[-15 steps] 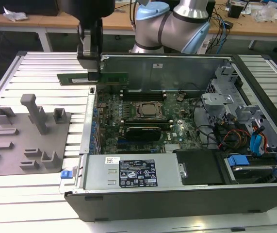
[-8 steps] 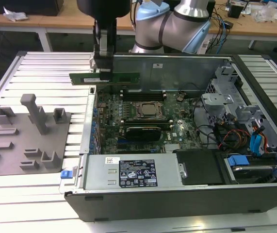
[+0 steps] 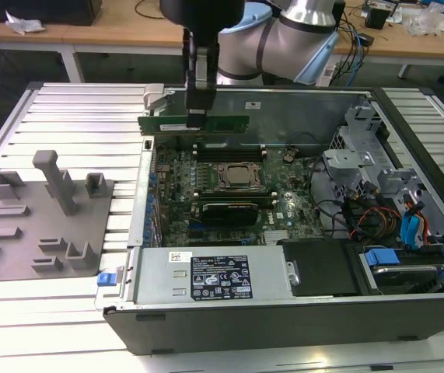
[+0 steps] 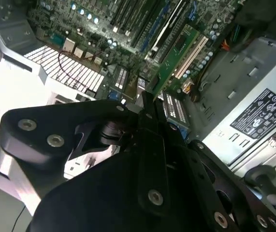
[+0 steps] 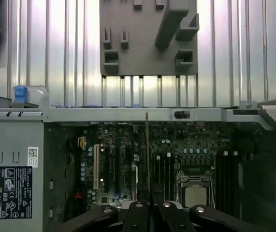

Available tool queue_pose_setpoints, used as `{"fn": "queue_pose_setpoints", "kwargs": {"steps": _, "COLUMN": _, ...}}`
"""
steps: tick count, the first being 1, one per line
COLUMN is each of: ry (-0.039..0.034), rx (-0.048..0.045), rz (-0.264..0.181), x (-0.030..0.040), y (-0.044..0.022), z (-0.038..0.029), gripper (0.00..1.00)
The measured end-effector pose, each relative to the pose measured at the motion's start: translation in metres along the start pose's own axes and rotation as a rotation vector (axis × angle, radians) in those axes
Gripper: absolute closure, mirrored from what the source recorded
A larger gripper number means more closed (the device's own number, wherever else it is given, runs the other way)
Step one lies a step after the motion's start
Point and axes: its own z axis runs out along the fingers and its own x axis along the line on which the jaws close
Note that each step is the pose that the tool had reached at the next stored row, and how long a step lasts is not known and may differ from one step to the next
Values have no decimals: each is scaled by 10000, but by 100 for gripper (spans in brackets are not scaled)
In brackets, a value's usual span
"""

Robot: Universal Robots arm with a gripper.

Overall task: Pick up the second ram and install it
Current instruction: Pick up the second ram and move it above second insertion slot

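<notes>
Your jaws are closed on the upper edge of the second ram (image 3: 194,124), which hangs level in the air above the processor socket (image 3: 235,177); treat it as light, stiff and fragile, best gripped mid-length by its edges.

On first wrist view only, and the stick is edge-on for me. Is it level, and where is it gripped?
Observer: In the exterior view the second ram hangs level, with the pincer shut on it at mid-length.
Operator: Seated yet?
Observer: No. Its whole lower edge shows, clear of the black slots beyond the processor socket.
Operator: Any cables near it?
Observer: No. The orange and blue cables sit far off on the exterior view's right.
</notes>
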Motion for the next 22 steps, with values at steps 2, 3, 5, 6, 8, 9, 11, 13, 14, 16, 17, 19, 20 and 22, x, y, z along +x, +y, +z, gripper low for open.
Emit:
{"fn": "queue_pose_setpoints", "kwargs": {"steps": 2, "ry": -1, "rx": 0, "rz": 1, "x": -5, "y": -72, "z": -3, "gripper": 87}}
{"fn": "queue_pose_setpoints", "kwargs": {"steps": 3, "ry": -1, "rx": 0, "rz": 1, "x": -7, "y": -95, "z": -4, "gripper": 87}}
{"fn": "queue_pose_setpoints", "kwargs": {"steps": 5, "ry": 0, "rx": -1, "rz": -1, "x": -15, "y": -194, "z": -8, "gripper": 87}}
{"fn": "queue_pose_setpoints", "kwargs": {"steps": 6, "ry": -1, "rx": -1, "rz": 1, "x": -19, "y": -244, "z": -10, "gripper": 87}}
{"fn": "queue_pose_setpoints", "kwargs": {"steps": 8, "ry": 0, "rx": -2, "rz": 0, "x": -25, "y": -325, "z": -13, "gripper": 87}}
{"fn": "queue_pose_setpoints", "kwargs": {"steps": 9, "ry": 0, "rx": -2, "rz": 1, "x": -29, "y": -374, "z": -16, "gripper": 87}}
{"fn": "queue_pose_setpoints", "kwargs": {"steps": 11, "ry": 1, "rx": -2, "rz": 0, "x": -36, "y": -465, "z": -20, "gripper": 87}}
{"fn": "queue_pose_setpoints", "kwargs": {"steps": 13, "ry": 0, "rx": -4, "rz": 1, "x": -43, "y": -560, "z": -24, "gripper": 87}}
{"fn": "queue_pose_setpoints", "kwargs": {"steps": 14, "ry": 0, "rx": -4, "rz": 0, "x": -46, "y": -591, "z": -25, "gripper": 87}}
{"fn": "queue_pose_setpoints", "kwargs": {"steps": 16, "ry": 0, "rx": -5, "rz": 0, "x": -52, "y": -667, "z": -28, "gripper": 87}}
{"fn": "queue_pose_setpoints", "kwargs": {"steps": 17, "ry": 0, "rx": -6, "rz": 1, "x": -58, "y": -721, "z": -30, "gripper": 87}}
{"fn": "queue_pose_setpoints", "kwargs": {"steps": 19, "ry": 0, "rx": -8, "rz": 1, "x": -73, "y": -819, "z": -31, "gripper": 87}}
{"fn": "queue_pose_setpoints", "kwargs": {"steps": 20, "ry": -3, "rx": -8, "rz": 0, "x": -83, "y": -840, "z": -28, "gripper": 87}}
{"fn": "queue_pose_setpoints", "kwargs": {"steps": 22, "ry": -8, "rx": -8, "rz": 1, "x": -117, "y": -863, "z": -17, "gripper": 87}}
